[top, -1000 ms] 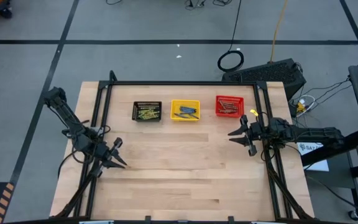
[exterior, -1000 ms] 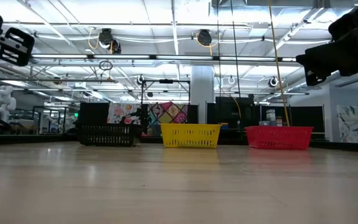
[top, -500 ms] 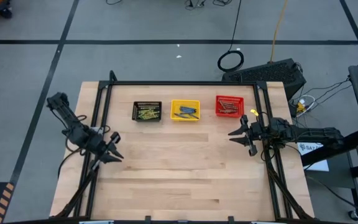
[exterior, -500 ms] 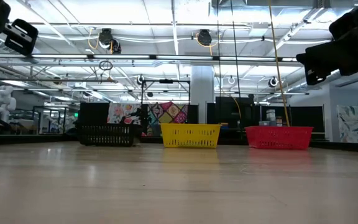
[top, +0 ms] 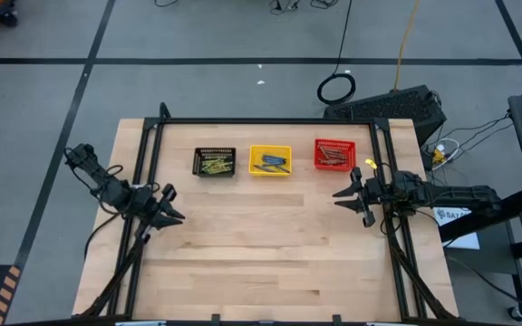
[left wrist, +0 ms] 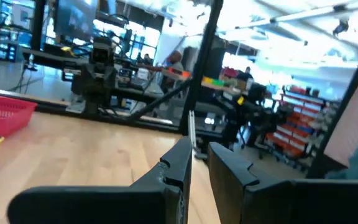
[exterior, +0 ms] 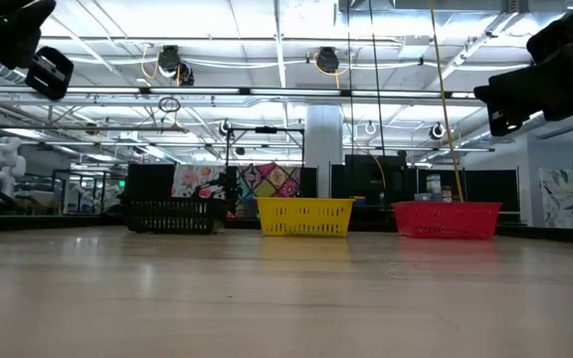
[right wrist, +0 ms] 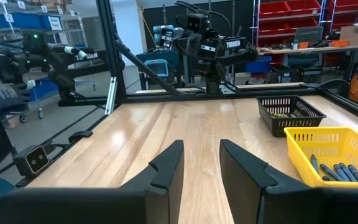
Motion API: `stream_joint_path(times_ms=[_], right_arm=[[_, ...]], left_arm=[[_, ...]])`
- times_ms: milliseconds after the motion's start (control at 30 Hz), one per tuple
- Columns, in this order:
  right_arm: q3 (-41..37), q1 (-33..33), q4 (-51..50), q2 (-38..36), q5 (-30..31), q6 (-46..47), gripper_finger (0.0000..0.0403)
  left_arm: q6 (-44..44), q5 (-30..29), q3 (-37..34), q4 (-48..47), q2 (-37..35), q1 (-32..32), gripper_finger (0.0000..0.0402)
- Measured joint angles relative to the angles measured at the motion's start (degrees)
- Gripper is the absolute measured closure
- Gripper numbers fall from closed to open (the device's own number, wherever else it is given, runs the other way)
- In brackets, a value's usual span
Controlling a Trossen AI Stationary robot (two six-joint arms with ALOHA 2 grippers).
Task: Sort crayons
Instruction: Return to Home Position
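The wooden table (top: 261,263) is the biggest thing in the high view, and no loose stick shows on its bare top. The left gripper (top: 174,207) hangs at about 9 o'clock and the right gripper (top: 344,197) at about 3 o'clock. Both are raised off the wood, with jaws released and nothing between them, and both are well apart from the baskets. Along the far edge, from 11 to 1 o'clock, three mesh baskets stand in a row. The black basket (top: 199,152) holds the olive-yellow crayons (top: 214,165), the yellow basket (top: 254,150) holds the blue crayons (top: 271,165), and the red basket (top: 319,144) holds the brownish-red crayons (top: 333,159), so the sort looks finished. The crayons are thin, light and stiff, probably waxy and a little slick, and likely to snap or roll if pinched hard at one end. A gentle grip across the middle of a stick, with jaws square to its length, would suit best. Any stick lying against the mesh or under its neighbours would be awkward to reach. "TROSSEN" can be read on the left arm and "BAY" on the white sign at the right: most other markings on the arms and on the room's signs are too small to make out.
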Motion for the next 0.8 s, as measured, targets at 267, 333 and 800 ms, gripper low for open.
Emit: stream_joint_path(times_ms=[267, 333, 800], right_arm=[[0.0, 0.0, 0.0, 0.0, 0.0, 0.0, 0.0312], [0.0, 0.0, 0.0, 0.0, 0.0, 0.0, 0.0312], [0.0, 0.0, 0.0, 0.0, 0.0, 0.0, 0.0312]], left_arm=[[15.3, 17.4, 0.0, 4.3, 0.0, 3.2, 0.0343], [17.7, 22.9, 0.0, 4.1, 0.0, 3.3, 0.0343], [14.0, 24.1, 0.0, -8.8, 0.0, 3.3, 0.0343]])
